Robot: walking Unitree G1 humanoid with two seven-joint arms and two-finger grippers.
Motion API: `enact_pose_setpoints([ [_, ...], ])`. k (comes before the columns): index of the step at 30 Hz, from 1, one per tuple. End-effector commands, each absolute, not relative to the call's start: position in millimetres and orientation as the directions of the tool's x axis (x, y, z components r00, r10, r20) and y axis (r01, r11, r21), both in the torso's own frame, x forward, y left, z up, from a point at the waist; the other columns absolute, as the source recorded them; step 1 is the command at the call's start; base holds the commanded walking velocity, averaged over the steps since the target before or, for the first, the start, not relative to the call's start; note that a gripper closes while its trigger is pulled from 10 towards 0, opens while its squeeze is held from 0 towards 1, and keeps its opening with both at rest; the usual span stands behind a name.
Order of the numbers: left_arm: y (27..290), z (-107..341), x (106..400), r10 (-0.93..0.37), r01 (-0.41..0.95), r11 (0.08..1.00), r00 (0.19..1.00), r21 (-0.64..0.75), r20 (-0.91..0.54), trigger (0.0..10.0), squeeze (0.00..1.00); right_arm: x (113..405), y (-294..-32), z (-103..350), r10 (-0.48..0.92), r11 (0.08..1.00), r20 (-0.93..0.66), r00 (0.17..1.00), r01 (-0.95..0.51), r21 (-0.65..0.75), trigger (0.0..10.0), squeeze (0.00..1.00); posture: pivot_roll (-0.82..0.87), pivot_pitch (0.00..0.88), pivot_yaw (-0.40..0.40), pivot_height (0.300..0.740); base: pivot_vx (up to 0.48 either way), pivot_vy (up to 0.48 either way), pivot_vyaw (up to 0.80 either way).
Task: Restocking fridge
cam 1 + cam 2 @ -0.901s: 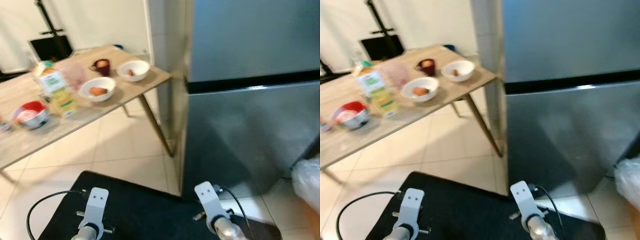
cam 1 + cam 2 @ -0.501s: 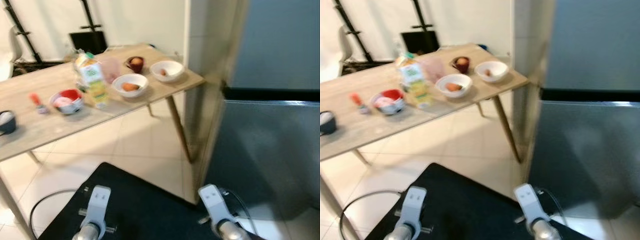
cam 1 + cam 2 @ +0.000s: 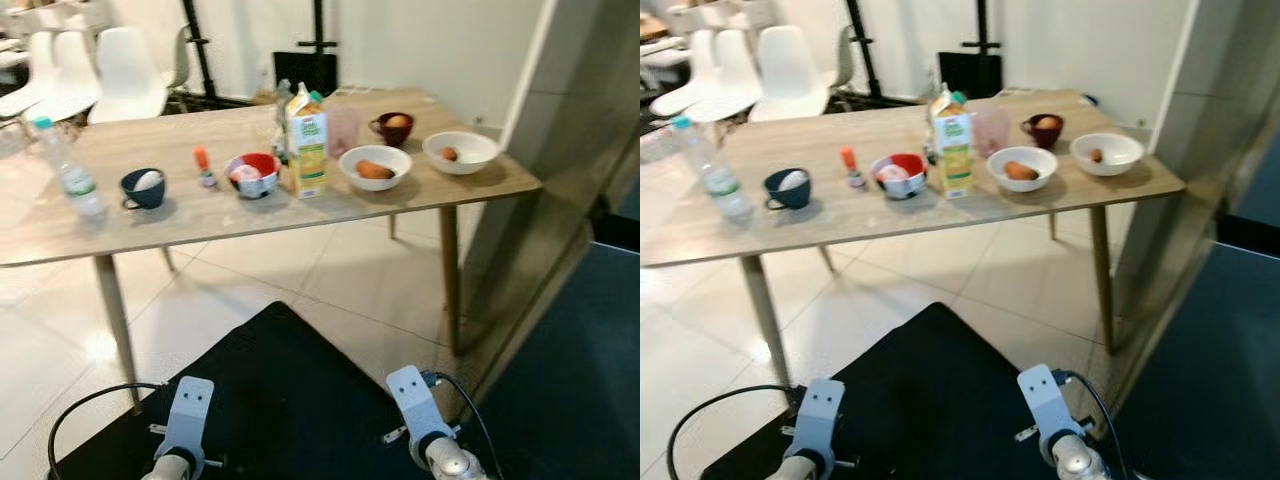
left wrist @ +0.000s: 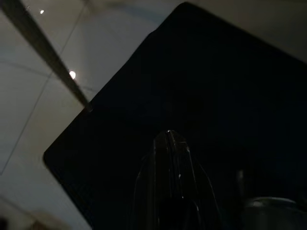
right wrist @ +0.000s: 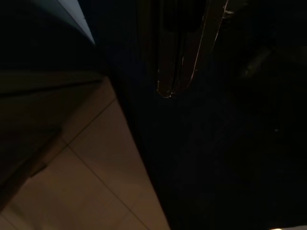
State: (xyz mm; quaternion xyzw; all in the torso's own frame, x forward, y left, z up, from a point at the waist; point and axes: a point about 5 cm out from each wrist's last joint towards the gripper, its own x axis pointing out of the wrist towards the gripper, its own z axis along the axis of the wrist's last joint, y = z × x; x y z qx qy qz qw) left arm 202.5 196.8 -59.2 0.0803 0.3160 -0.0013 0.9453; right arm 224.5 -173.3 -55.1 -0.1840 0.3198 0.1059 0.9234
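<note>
Wooden table (image 3: 230, 215) on pale tiled floor, juice carton (image 3: 307, 155) among bowls, both grippers hanging idle, left gripper (image 4: 168, 139) fingers pressed together, right gripper (image 5: 173, 88) likewise

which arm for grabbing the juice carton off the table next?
Right, marginally. The juice carton stands slightly right of centre on the table. Both grippers hang low over the black mat, well short of it; walk closer first.

floor: pale glossy tiles (image 3: 250, 290), black mat (image 3: 290, 400)
wall: white (image 3: 440, 40)
furniture: wooden table (image 3: 180, 215), white chairs (image 3: 125, 75)
</note>
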Motion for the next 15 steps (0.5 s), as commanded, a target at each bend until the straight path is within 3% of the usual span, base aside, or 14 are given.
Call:
enact_pose_setpoints([
  [1,199.2,-58.2,203.5,0.056,0.041,0.988,0.805,0.149,-0.591,10.0,0.0,223.7,-170.9,-56.3,0.083,0.908,-0.638,0.766,-0.322,-0.268,10.0,0.0,-0.08,0.057,0.058,0.74,0.0,0.0,0.8],
  [5,200.4,-58.7,202.8,0.058,0.05,0.985,0.8,0.164,-0.597,10.0,0.0,223.8,-170.8,-56.3,0.083,0.907,-0.638,0.766,-0.324,-0.27,10.0,0.0,-0.08,0.065,0.058,0.74,0.0,0.0,0.79],
  [15,202.2,-57.8,202.5,0.061,0.032,0.989,0.807,0.147,-0.587,10.0,0.0,225.5,-169.6,-55.2,0.083,0.923,-0.631,0.771,-0.298,-0.244,10.0,0.0,-0.07,0.073,0.054,0.74,0.0,0.0,0.0],
])
